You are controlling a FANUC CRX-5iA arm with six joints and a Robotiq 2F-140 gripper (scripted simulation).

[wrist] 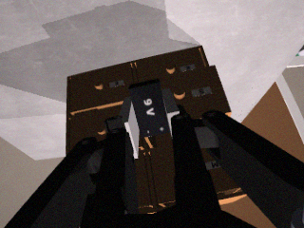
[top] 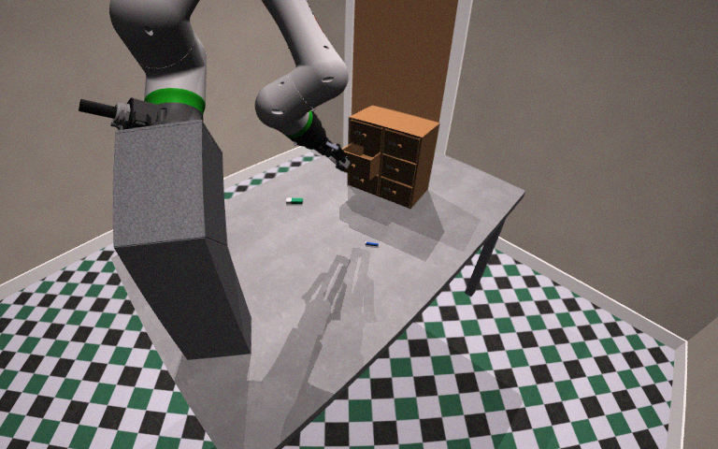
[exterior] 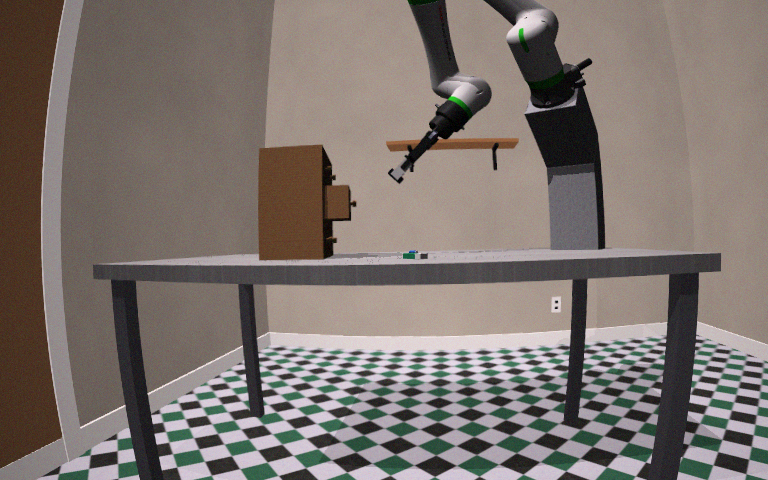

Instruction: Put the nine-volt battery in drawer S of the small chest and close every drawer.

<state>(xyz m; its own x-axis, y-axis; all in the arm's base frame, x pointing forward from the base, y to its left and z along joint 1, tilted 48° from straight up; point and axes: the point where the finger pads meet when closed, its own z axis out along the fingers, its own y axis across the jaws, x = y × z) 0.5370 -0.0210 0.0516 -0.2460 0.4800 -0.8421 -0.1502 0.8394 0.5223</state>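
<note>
Pincer (exterior: 398,174) clenched on the battery (wrist: 150,120), held in the air in front of the chest (top: 408,138), above and short of the open drawer (top: 363,156). To do it well: carry the battery on until it's over the tray, low, then let go; don't bump the loose drawer or the chest. Arm (exterior: 461,96) reaches out from the pedestal (exterior: 572,169), wrist tilted down toward the chest front.
</note>
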